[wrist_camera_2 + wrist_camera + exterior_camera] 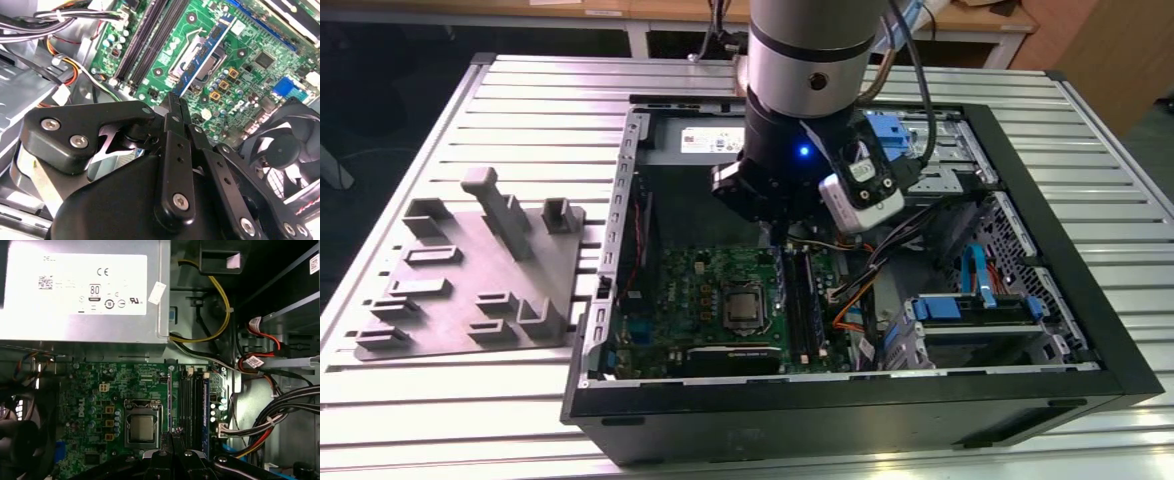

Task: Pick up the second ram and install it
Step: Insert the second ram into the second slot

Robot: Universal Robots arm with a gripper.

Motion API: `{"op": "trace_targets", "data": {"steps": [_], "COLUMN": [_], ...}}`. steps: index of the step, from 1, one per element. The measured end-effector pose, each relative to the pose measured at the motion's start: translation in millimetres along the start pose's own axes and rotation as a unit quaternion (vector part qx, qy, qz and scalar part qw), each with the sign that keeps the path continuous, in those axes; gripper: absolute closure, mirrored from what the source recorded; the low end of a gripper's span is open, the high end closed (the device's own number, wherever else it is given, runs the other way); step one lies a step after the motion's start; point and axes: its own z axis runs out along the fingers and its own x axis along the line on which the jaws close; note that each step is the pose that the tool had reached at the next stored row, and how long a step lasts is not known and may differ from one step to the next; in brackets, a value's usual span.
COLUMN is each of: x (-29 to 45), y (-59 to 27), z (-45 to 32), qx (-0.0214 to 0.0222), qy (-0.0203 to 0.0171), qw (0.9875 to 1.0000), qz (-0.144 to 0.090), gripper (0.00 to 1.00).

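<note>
My gripper (778,230) reaches down into the open computer case (1067,300), over the green motherboard (694,290). In both wrist views its fingers are closed together. They pinch the second ram (207,55), a slim blue-green stick with black chips. Seen edge-on, the ram (170,400) hangs between the processor socket (142,427) and the long black slots (187,405), above the board and not in a slot. Another blue stick (205,405) stands seated in the outermost slot. My gripper (175,100) holds the ram by its near end; my gripper (172,437) sits at the picture's edge.
The power supply (80,290) fills the case's far end. A black fan (285,145) sits beside the board. Cable bundles (270,415) and a drive cage (974,310) crowd the slot side. A grey parts fixture (467,270) lies on the table at the exterior view's left.
</note>
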Motion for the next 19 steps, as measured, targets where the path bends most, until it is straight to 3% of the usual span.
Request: {"op": "trace_targets", "data": {"steps": [9, 19], "x": [-14.8, -14.8], "y": [-0.1, -2.8], "z": [2.2, 18.4], "qx": [0.0001, 0.0], "qy": [0.0003, 0.0003], "qw": [1.0, 1.0], "qz": [0.0, 0.0], "gripper": [0.92, 0.92]}}
